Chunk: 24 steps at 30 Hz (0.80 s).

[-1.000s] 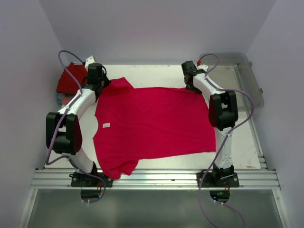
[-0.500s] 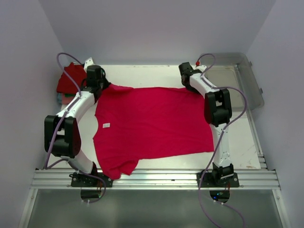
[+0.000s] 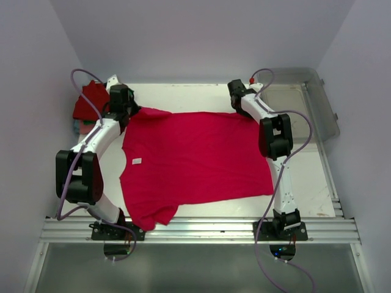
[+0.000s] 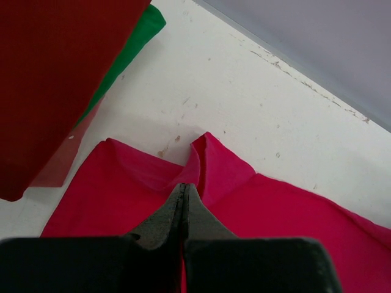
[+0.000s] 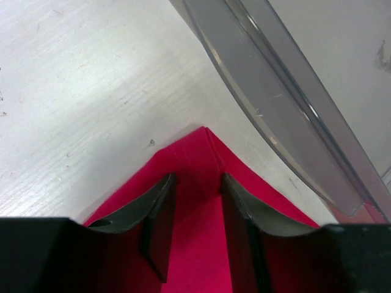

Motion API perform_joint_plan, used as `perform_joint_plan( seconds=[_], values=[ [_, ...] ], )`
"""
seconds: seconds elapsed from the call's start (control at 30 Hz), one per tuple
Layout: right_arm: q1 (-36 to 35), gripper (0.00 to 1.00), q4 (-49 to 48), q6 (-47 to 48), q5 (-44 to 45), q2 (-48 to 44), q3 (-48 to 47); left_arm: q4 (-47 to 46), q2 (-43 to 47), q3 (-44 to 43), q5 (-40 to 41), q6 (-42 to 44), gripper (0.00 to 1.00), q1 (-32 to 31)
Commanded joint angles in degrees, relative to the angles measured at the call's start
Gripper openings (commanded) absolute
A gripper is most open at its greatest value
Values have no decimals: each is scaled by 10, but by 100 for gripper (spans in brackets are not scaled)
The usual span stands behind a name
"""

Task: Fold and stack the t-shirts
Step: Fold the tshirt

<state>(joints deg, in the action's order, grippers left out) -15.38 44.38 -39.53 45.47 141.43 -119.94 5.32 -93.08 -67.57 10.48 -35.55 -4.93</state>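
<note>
The crimson t-shirt (image 3: 195, 159) lies spread flat across the middle of the table (image 3: 183, 94), its white label (image 3: 137, 161) toward the table's left side. The step in hand looks like taking the shirt's two far corners for a first fold toward the table's near edge. To do it well, both corners should be gripped firmly before any lift. The arms should then rise together and carry the far edge over evenly, so the cloth folds straight rather than skewed. At the table's far left, the left gripper (image 4: 183, 188) has its fingers pressed tightly together, with the cloth puckered into a ridge at their tips. It appears to be pinching the shirt, though the pads themselves are hidden. At the table's far right, the right gripper (image 5: 195, 180) is spread partway, its fingers resting on either side of the shirt's pointed corner and clamping nothing yet. A folded dark red t-shirt (image 4: 55, 73) lies on a green one (image 4: 131, 43) in the table's far-left corner. The clear bin (image 5: 275, 104) stands at its far-right edge.
</note>
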Motion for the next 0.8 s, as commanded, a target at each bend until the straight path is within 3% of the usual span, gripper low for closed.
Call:
perform_joint_plan(
  seconds=[0.0,0.07,0.23,0.5,0.77],
  values=[
    [1,35,6,-27,8,18,-7,-24,25,5,0,-3,0,7],
    [2,29,1,-28,8,11,1,-25,26,7,1,-4,0,8],
    [2,0,-11,-28,15,-10,27,-23,28,9,2,-2,0,9],
    [1,0,-29,-19,26,-68,72,-25,39,9,1,1,0,9],
    [2,0,-128,30,39,-185,166,-21,61,2,23,7,0,9]
  ],
)
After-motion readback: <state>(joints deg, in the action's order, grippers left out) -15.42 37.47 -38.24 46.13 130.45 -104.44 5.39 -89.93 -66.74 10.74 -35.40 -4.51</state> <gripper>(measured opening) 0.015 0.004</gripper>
